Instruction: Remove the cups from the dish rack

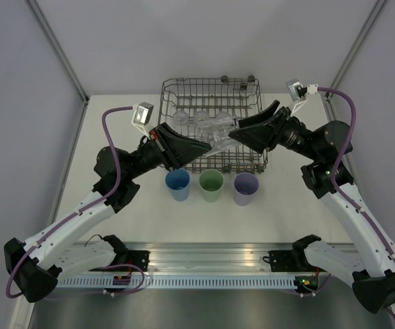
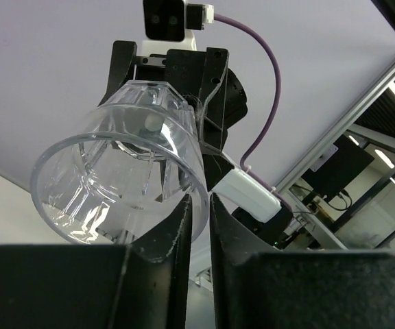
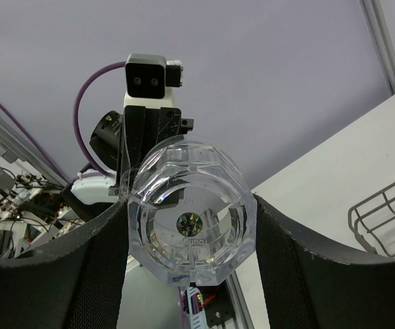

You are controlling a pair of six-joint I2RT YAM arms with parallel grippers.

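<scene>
Above dish rack (image 1: 252, 89): clear glass (image 1: 218, 133), mid-air.
Left gripper (image 2: 199, 212): pinching its rim.
Right gripper (image 3: 190, 205): clamped round body.
Hazard: rim pinch slips; glass drops.

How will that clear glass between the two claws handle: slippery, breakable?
Probably slippery: the clear glass looks smooth and glossy. Likely stiff: its faceted wall shows no bending in the right claw. Round-rimmed, it might roll if laid sideways.
</scene>
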